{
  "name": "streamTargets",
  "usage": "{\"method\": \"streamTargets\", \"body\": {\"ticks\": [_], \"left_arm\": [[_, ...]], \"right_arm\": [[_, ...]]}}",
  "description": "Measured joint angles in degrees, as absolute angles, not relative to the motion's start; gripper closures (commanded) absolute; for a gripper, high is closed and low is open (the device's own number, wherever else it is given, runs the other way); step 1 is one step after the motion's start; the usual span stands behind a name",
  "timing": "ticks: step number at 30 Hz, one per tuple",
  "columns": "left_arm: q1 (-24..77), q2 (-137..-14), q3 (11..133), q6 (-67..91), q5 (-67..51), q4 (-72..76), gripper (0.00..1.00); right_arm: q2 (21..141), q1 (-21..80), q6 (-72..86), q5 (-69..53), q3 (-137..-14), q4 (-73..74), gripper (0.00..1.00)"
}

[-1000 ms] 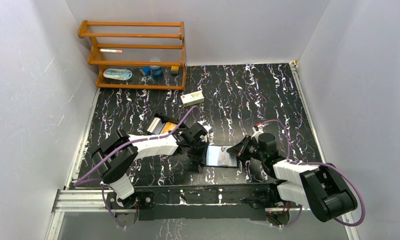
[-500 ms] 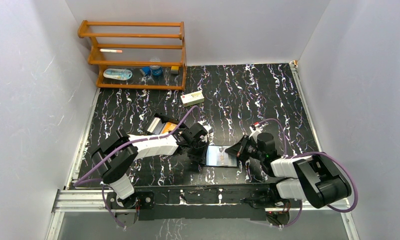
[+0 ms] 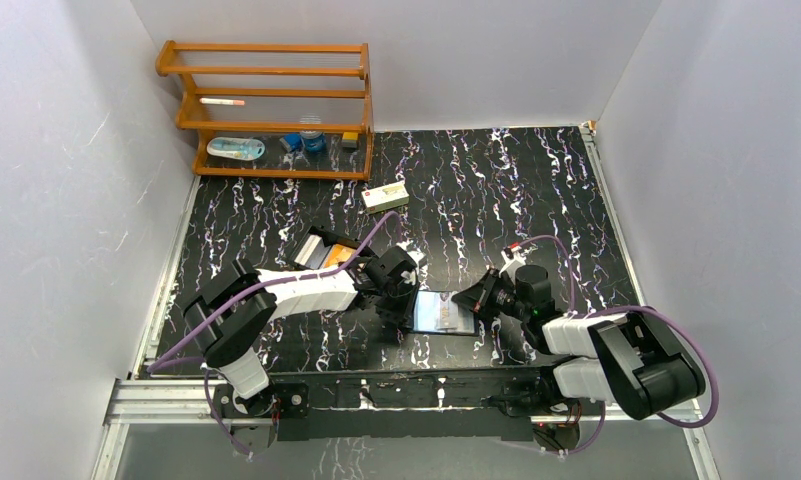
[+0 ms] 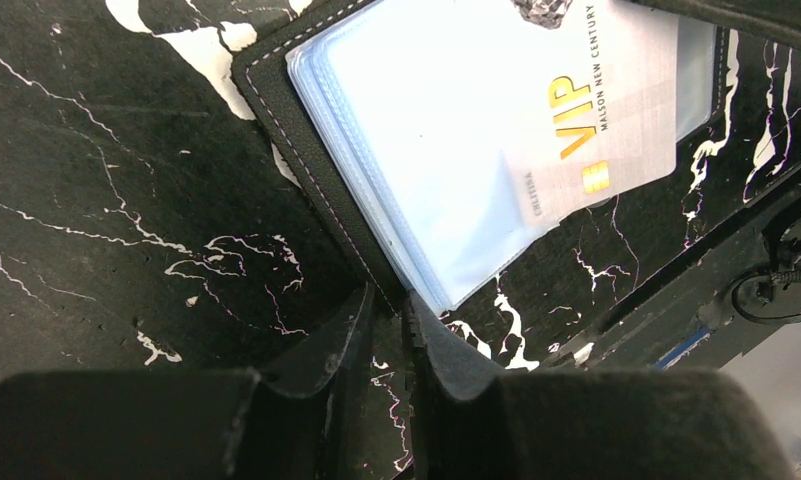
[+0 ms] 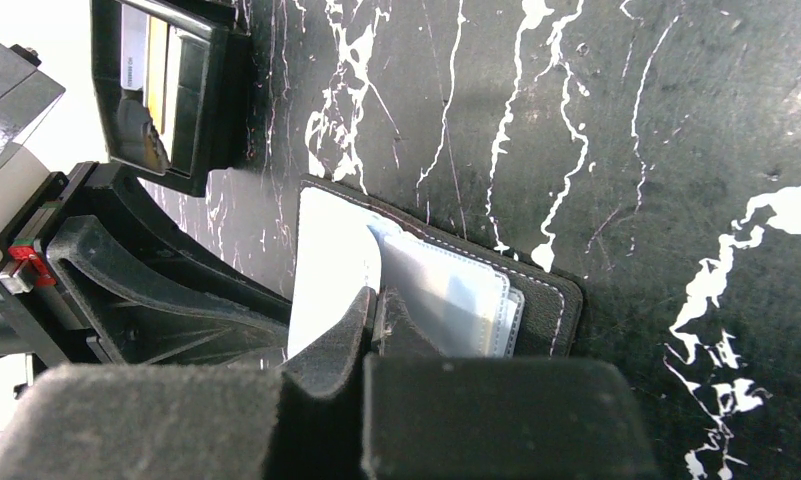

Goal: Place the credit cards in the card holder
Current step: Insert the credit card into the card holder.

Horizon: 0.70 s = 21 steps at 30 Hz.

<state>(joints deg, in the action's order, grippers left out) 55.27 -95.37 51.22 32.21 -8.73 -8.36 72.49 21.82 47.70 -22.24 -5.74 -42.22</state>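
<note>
Right elbow has swung left a little; fingertips barely shift. My right gripper (image 3: pixel 479 303), clamped shut, pinches one credit card (image 4: pixel 596 120), seemingly partway into a sleeve of the card holder (image 3: pixel 444 312), lying open near-centre. Left gripper (image 4: pixel 384 300), almost closed, nips its corner. Seating remains.

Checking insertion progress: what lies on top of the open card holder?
A pale VIP card lies across the card holder's clear sleeves. Whether its end is tucked into a sleeve cannot be told, and anything beneath card and sleeves is covered.
</note>
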Motion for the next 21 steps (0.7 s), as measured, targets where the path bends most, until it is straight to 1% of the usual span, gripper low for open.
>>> {"method": "streamTargets", "body": {"ticks": [15,21], "left_arm": [[56.5,-96.2,51.9,33.1,-8.8,-7.7,0.83],[56.5,-96.2,51.9,33.1,-8.7,-7.7,0.83]], "right_arm": [[73.3,22.0,49.4,-22.3,-5.9,-42.6,0.97],[74.0,22.4,49.3,-22.3,-6.0,-42.5,1.00]]}}
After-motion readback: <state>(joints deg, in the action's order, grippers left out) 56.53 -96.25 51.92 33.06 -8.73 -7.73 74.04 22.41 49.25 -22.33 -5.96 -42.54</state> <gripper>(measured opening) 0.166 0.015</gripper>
